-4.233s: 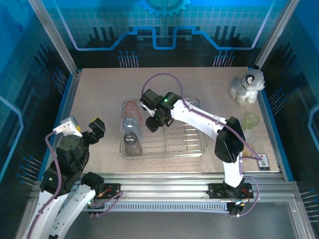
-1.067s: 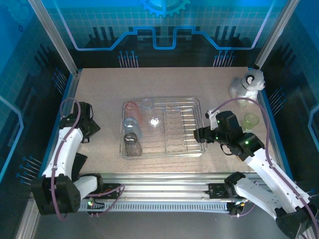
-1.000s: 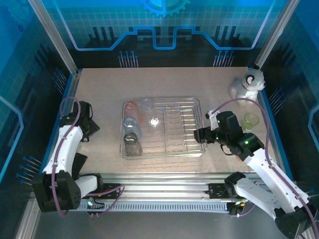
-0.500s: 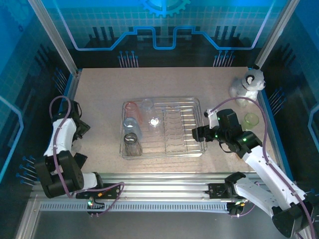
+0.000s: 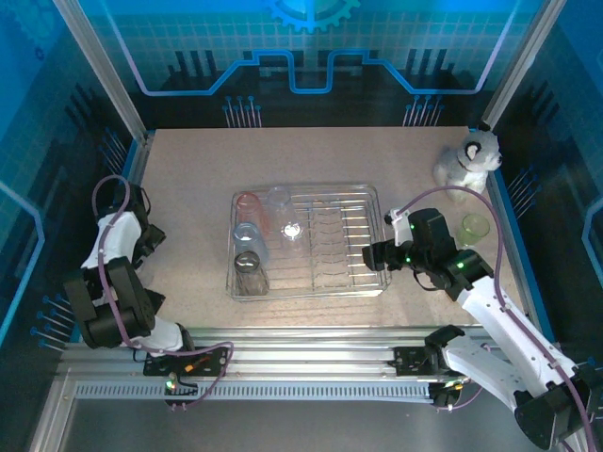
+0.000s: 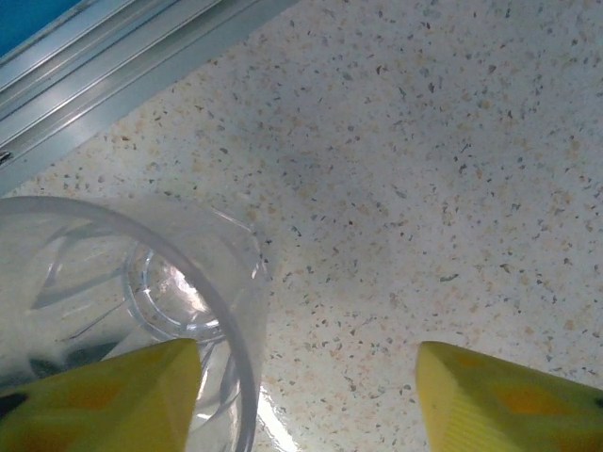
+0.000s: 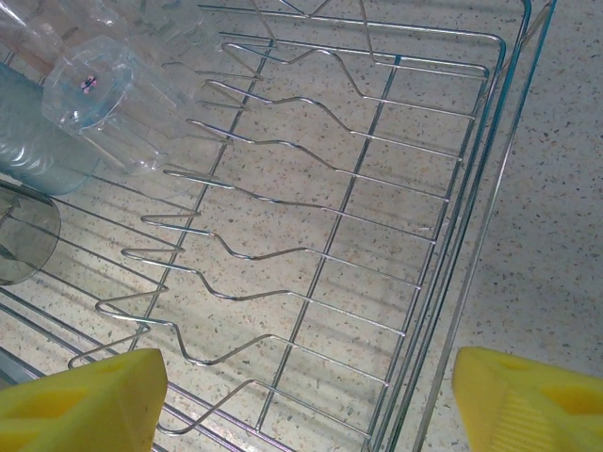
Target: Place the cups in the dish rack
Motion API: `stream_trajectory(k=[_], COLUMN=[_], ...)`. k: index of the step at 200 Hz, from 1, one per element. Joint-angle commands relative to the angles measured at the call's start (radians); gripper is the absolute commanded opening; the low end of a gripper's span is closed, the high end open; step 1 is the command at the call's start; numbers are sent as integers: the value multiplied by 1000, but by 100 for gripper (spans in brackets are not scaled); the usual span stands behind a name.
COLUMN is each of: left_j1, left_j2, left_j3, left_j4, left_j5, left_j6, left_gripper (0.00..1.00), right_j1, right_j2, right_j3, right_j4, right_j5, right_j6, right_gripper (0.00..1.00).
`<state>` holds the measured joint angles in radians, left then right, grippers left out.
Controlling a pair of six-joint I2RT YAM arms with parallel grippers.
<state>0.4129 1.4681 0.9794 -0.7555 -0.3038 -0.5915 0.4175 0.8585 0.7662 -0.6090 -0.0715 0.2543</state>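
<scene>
Blue-lit panels [image 5: 311, 47] wall in a speckled counter [image 5: 188, 169], with the dish rack [image 5: 330, 250] at its middle, long side running left to right. The right claw [image 7: 306, 400] hangs over the rack's right end, fingers wide apart and gripping nothing. The left claw [image 6: 306, 377] is well to the left of the rack, beside the counter's metal rail [image 6: 113, 66]. Its fingers are apart, not yet clamped: one fingertip sits at or just inside the mouth of a loose clear cup [image 6: 160, 292], the other well outside it. A plush toy [image 5: 466, 165] sits beyond the rack's far right corner, and a green cup [image 5: 475, 227] stands right of the rack. At the rack's left end a red-pink cup [image 5: 247, 202], a blue cup [image 5: 248, 233] and a grey cup [image 5: 249, 270] form a column, standing upside down with their long axes roughly vertical. The loose clear cup stands upright, mouth up, its long axis vertical and pointing toward the wrist. A pinch here would catch a single thin wall; I judge the slick plastic could flex and slip out, or the cup could tip and roll against the rail. It must also turn upside down to sit in the rack like the others, so a weak hold risks a drop on the way.
</scene>
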Motion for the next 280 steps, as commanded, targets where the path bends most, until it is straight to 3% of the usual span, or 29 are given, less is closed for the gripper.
stream_trajectory(k=[1,18,89,180,225,280], left_j1=[14,15,16,16,15,4], left_j2=[17,24,-40,-430,-499,-578], left_j3=[28,23,-8,-30,-30,-7], left_j4=[14,28,48,91,146,220], left_j5=[25,36,106,408,718,973], left_j6=[6,1,-6,24,-13,-89], left_gripper=[56,49,0,0,0,0], right_j1=[-15,-14,-14,-17,-18,-18], right_j2=[-26,-41,-107,-181,-193,-230], right_j3=[3,5,27,37,33,17], right_j4=[-10,-23,-85,-55,-18,37], right_j5=[-7,-1,45,76,58,29], right_j6=[9,14,50,83,95,95], right_gripper=[80,80,78,77,77,78])
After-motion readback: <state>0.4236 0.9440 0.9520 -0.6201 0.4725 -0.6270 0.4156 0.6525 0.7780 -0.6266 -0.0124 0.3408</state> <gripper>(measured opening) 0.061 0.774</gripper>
